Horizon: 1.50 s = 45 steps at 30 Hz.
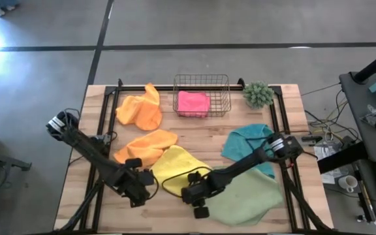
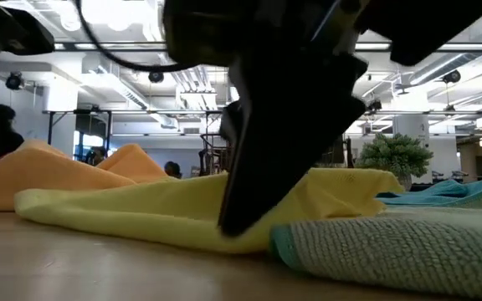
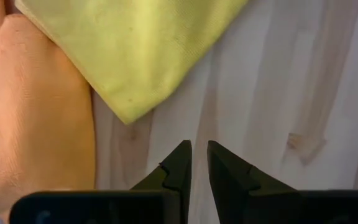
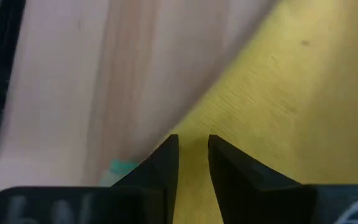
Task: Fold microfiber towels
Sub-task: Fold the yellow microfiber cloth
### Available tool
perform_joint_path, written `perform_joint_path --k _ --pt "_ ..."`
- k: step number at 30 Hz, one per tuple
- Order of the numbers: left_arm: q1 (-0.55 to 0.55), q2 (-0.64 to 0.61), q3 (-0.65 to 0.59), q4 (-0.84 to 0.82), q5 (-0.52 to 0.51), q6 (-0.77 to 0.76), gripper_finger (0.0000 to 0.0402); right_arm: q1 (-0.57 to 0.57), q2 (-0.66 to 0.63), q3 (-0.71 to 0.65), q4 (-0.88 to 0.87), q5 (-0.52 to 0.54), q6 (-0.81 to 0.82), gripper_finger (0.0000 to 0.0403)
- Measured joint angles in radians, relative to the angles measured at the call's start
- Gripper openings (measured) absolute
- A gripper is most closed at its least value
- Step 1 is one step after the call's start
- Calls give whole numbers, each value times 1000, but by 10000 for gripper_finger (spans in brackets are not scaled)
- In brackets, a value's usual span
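Towels lie spread over your wooden desk in the high view: one orange towel near the far left corner, a second orange towel closer to the middle left, a yellow towel just beside it toward the near edge, a teal towel on the right side and a light green towel by the near right edge. The pink towel sits inside the wire basket at the far edge, with a small green plant beside it. Your left gripper hovers near the front edge, just left of the yellow towel. Your right gripper is down at the yellow towel's near edge, between it and the light green one.

From the low view you see a dark gripper finger planted on the yellow towel's fold, the green towel's ribbed edge touching beside it.

Your left wrist view shows the left fingers nearly together over bare wood, grasping nothing, the yellow corner ahead and orange cloth alongside.

Your right wrist view shows the right fingers nearly closed with yellow cloth between them at the towel's edge; you cannot tell whether they actually pinch it.
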Motion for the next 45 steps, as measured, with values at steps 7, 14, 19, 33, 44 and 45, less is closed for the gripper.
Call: perform_joint_path --k 7,14,19,33,44,45 --pt "-51 1 0 0 5 -19 38 -4 151 188 15 -89 -43 76" --pt "-83 -7 0 -24 22 -21 38 -19 310 462 -4 -144 -172 75" --pt "-86 -8 0 -18 22 -21 38 -44 397 621 -15 -162 -242 75" --pt "-144 -8 0 -21 40 -104 38 -68 361 726 -170 -182 -203 75" --pt "-161 -8 -2 21 40 -175 48 -48 282 726 -528 -150 -227 70" --pt "-162 -8 -2 22 40 -175 54 -43 281 726 -558 -146 -227 68"
